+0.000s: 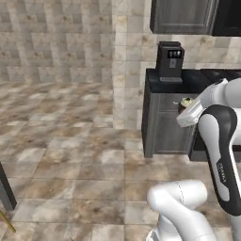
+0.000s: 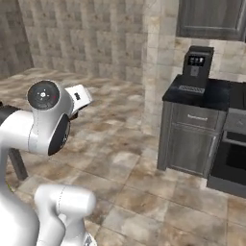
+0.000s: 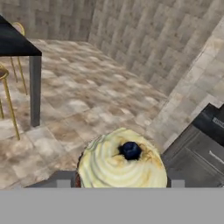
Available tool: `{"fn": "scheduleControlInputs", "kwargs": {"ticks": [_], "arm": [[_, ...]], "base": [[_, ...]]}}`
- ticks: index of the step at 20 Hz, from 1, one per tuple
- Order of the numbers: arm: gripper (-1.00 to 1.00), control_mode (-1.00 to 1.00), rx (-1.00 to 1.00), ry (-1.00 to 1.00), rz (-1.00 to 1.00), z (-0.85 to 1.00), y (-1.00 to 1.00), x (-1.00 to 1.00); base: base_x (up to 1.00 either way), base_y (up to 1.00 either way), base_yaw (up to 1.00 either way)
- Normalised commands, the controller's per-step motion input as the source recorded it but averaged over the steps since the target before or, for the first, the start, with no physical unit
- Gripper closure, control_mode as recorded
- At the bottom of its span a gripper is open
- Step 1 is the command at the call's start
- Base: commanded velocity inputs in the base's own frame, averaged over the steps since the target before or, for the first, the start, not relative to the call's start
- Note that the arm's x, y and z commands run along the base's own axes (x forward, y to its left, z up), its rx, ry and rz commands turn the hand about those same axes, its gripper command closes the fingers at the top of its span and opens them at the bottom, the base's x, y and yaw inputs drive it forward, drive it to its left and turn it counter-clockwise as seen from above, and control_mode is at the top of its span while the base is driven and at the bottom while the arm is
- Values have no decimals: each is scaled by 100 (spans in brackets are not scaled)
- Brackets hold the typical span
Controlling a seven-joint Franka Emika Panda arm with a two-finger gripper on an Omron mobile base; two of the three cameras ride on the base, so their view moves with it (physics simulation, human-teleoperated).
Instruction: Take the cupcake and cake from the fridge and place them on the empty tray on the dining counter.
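Note:
My gripper (image 3: 120, 182) is shut on the cupcake (image 3: 123, 161), whose pale cream swirl with a dark blue berry sits between the two fingertips. From the left base view the cupcake (image 1: 187, 101) peeks out at the end of the white hand, where the gripper (image 1: 185, 105) is held high in front of the dark cabinet. The dining counter (image 3: 15, 43) shows as a black top corner with a dark leg, far off to the left of the hand, with yellow stool legs (image 3: 10, 109) beside it. The cake, the fridge and the tray are out of view.
A black coffee machine (image 1: 169, 60) stands on a black worktop over grey cabinets (image 1: 165, 122). An oven (image 2: 231, 153) sits to their right. Tiled walls meet in a corner behind. Open tiled floor (image 1: 70, 141) stretches left toward the counter leg (image 1: 5, 188).

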Motion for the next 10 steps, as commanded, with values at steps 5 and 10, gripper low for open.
{"fn": "scheduleControlInputs", "kwargs": {"ticks": [5,10], "arm": [[100,100,0,0,0,0,0,0],[100,100,0,0,0,0,0,0]], "base": [[100,42,35],[73,17,34]]}}
